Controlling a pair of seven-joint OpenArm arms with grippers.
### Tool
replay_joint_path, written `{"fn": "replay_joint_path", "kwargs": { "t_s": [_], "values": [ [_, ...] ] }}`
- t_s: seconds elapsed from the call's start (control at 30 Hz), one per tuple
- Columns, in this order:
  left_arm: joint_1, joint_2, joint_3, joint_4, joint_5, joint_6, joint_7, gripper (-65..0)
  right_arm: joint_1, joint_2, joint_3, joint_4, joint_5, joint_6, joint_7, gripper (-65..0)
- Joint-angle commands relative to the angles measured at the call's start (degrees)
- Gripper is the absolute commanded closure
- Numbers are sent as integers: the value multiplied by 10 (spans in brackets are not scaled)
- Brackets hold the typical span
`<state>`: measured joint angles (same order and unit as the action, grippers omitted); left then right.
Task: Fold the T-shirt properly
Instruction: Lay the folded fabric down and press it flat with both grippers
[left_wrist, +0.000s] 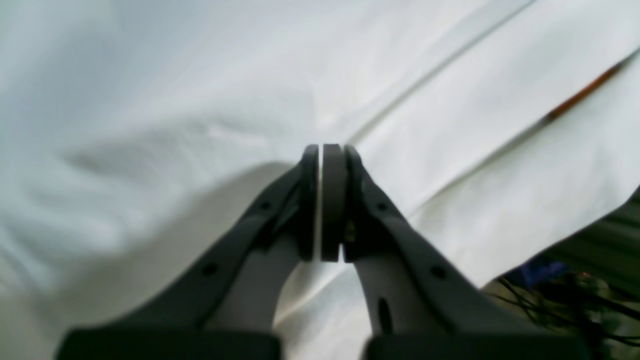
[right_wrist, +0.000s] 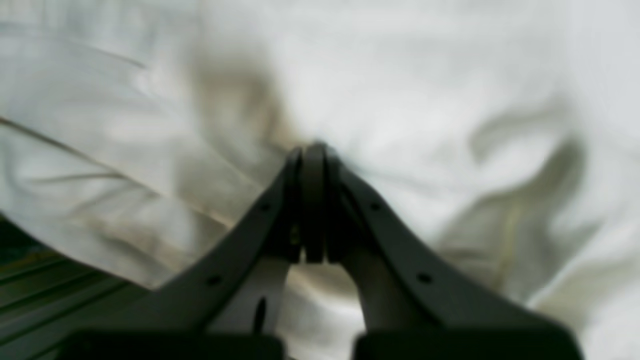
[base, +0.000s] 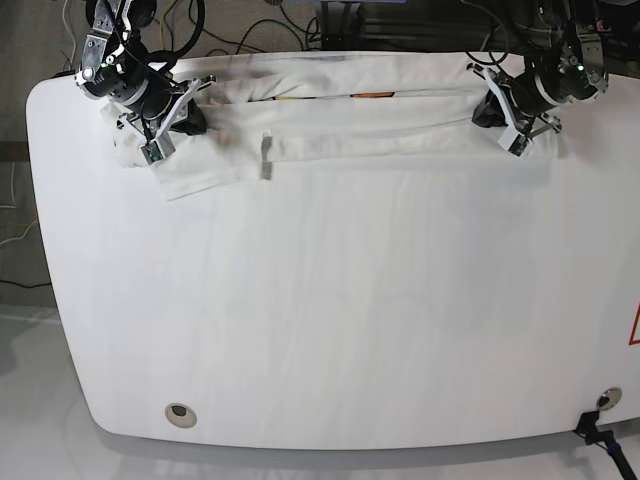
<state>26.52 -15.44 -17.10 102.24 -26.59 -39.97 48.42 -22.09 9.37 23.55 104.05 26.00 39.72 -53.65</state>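
T-shirt position: the T-shirt (base: 330, 125) lies bunched into a long band along the far edge of the tabletop (base: 330, 320), stretched between my two arms, with one sleeve flap hanging toward the near side at the base view's left.
Left gripper: my left gripper (base: 490, 112) has its jaws pressed together; in the left wrist view the pads (left_wrist: 334, 200) meet with only a sliver of white between them, so I judge a thin layer of cloth is pinched, though the blur leaves that unsure.
Right gripper: my right gripper (base: 190, 118) is likewise closed, tips buried in white folds in the right wrist view; I judge it clamps the shirt.
Handling: soft, light, limp cotton; it will sag and drag, not hold shape, and a thin pinch may slip.
Where to hold: at the two ends of the band, along a seam or hem where the layers are thicker.
Print: a thin orange strip (base: 372, 95) shows at the far fold.
Count: one T-shirt, two grippers, one tabletop.
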Motion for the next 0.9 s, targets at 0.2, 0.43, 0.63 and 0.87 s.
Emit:
{"fn": "replay_joint_path", "kwargs": {
  "t_s": [0.2, 0.43, 0.63, 0.87],
  "values": [
    [-28, -8, -3, -107, -6, 0, -6, 0, 3, 7, 1, -89, -31, 3, 74, 0],
    [-55, -9, -3, -123, 5, 0, -6, 0, 29, 8, 1, -138, -39, 3, 86, 0],
    [-119, -5, -3, -168, 58, 0, -6, 0, 88, 19, 2, -200, -39, 3, 95, 0],
    [-180, -8, -3, -216, 59, 0, -6, 0, 133, 28, 7, -239, -40, 3, 103, 0]
  ]
}}
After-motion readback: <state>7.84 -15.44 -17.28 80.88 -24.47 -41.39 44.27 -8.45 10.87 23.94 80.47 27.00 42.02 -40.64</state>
